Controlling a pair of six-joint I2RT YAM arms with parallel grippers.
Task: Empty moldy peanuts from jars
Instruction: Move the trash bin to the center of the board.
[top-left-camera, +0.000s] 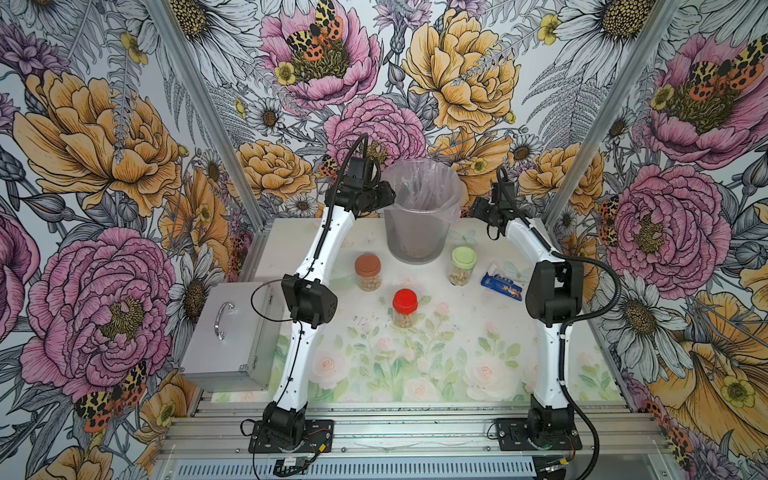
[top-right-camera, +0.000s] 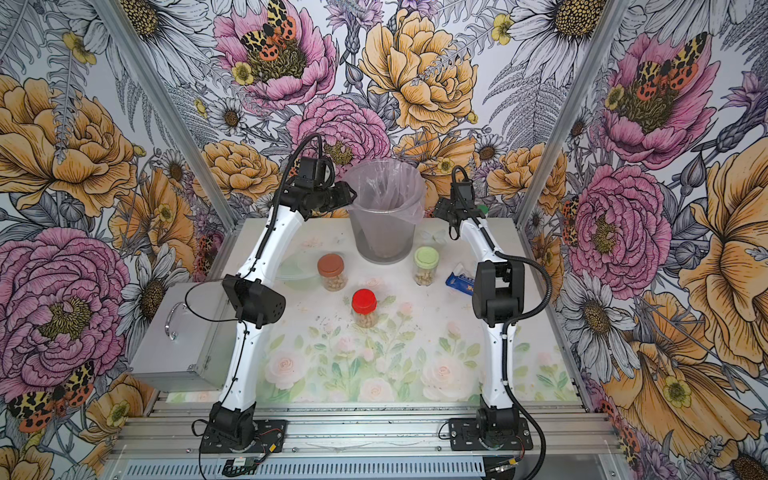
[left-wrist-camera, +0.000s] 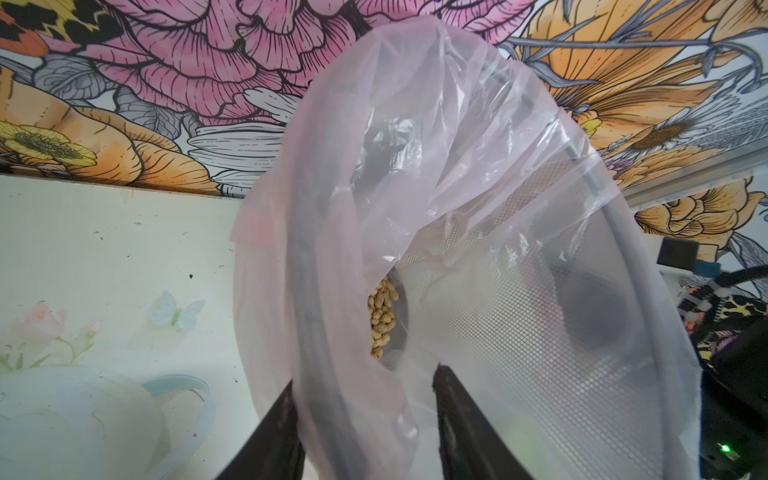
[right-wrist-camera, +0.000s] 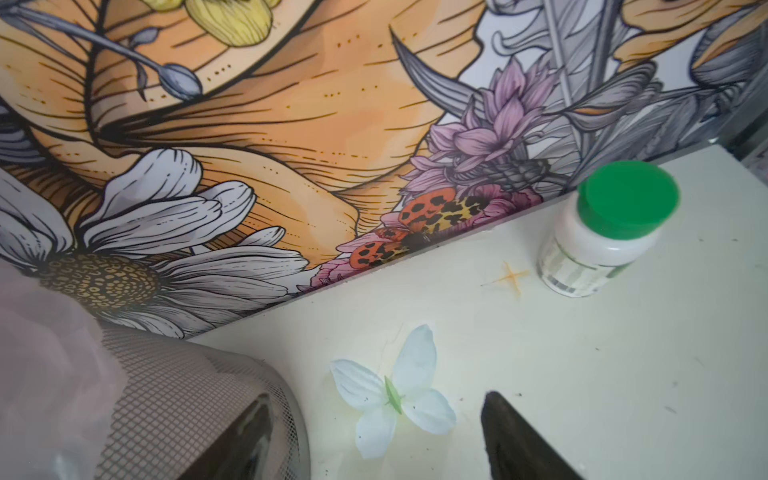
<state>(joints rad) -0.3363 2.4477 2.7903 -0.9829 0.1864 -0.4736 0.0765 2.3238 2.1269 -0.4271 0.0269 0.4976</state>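
Three jars stand upright on the table with their lids on and moldy peanuts (top-left-camera: 369, 284) inside: brown lid (top-left-camera: 368, 272) (top-right-camera: 331, 272), light green lid (top-left-camera: 463, 266) (top-right-camera: 426, 266), red lid (top-left-camera: 404, 307) (top-right-camera: 364, 308). Neither gripper touches them. My left gripper (top-left-camera: 388, 195) (left-wrist-camera: 363, 374) sits astride the lined bucket's rim (left-wrist-camera: 320, 395). One finger is outside against the liner, the other inside, and slack film fills the gap. More peanuts (left-wrist-camera: 382, 320) lie at the bucket's bottom. My right gripper (top-left-camera: 476, 208) (right-wrist-camera: 374, 403) is open at the bucket's other side, with one finger (right-wrist-camera: 249, 436) in front of the mesh wall.
The clear bucket (top-left-camera: 419, 216) stands at the back middle. A white bottle with a green cap (right-wrist-camera: 602, 232) is in the back right corner. A blue packet (top-left-camera: 500, 284) lies by my right arm, and a metal case (top-left-camera: 232, 336) is off the table's left edge. The butterfly (right-wrist-camera: 390, 395) is a print on the table top.
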